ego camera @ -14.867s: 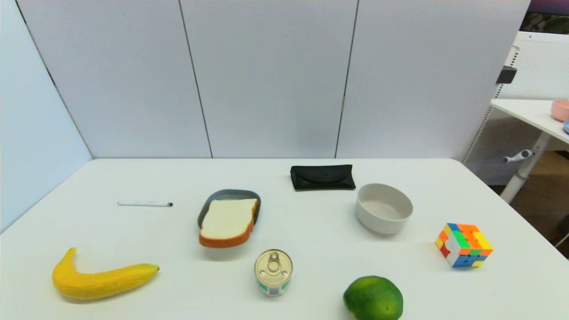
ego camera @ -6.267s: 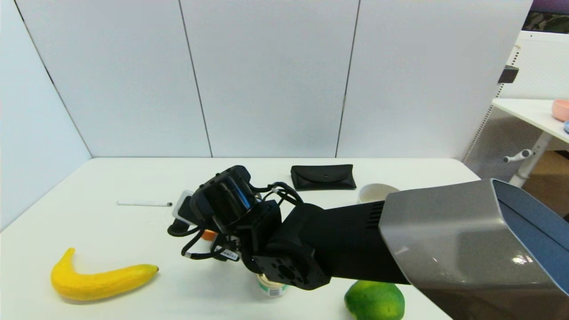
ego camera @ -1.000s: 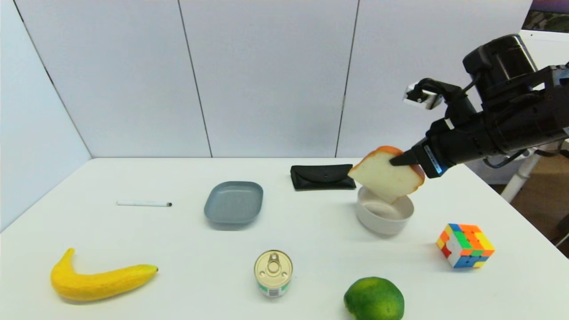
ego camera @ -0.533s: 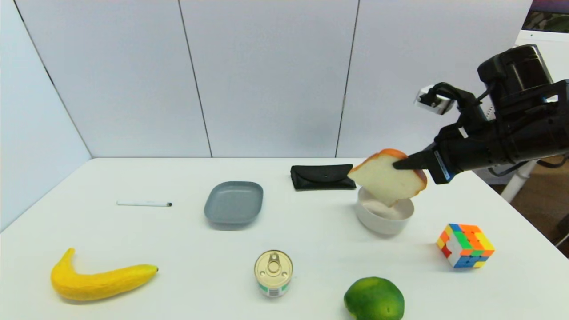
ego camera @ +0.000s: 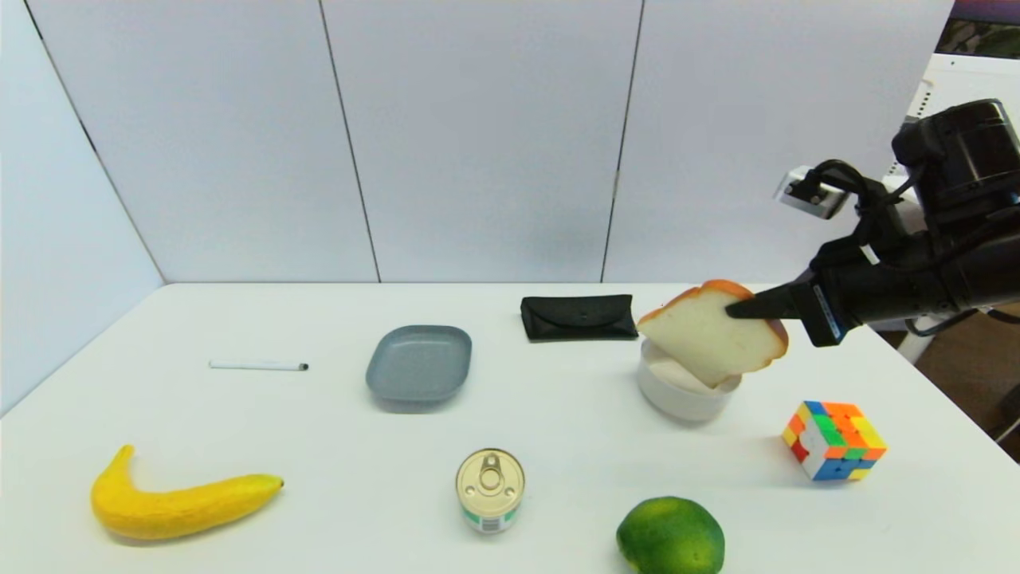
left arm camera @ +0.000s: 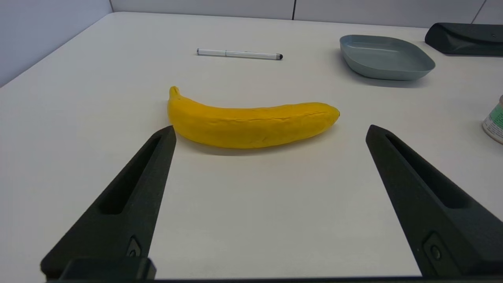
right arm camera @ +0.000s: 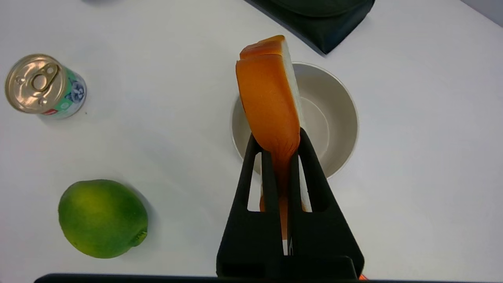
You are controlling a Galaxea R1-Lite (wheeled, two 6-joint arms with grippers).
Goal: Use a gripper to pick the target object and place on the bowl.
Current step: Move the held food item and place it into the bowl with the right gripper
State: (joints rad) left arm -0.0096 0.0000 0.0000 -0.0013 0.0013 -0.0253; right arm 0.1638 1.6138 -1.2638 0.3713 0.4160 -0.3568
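Note:
My right gripper (ego camera: pixel 737 308) is shut on the toast slice (ego camera: pixel 712 340), white face with an orange-brown crust, and holds it tilted just above the off-white bowl (ego camera: pixel 685 396) at the table's right middle. In the right wrist view the fingers (right arm camera: pixel 310 165) pinch the crust of the toast (right arm camera: pixel 271 106) over the bowl (right arm camera: pixel 334 118). My left gripper (left arm camera: pixel 271 131) is open and empty, low over the table just short of the yellow banana (left arm camera: pixel 247 124); it is out of the head view.
A grey plate (ego camera: pixel 419 363), a pen (ego camera: pixel 258 366), a black case (ego camera: pixel 578 317), a can (ego camera: pixel 490 489), a green fruit (ego camera: pixel 670 535), a colour cube (ego camera: pixel 833 439) and the banana (ego camera: pixel 175 504) lie on the white table.
My right gripper with the toast has moved to the right and lowered a little; the slice now covers more of the bowl's opening. The left arm has not moved.

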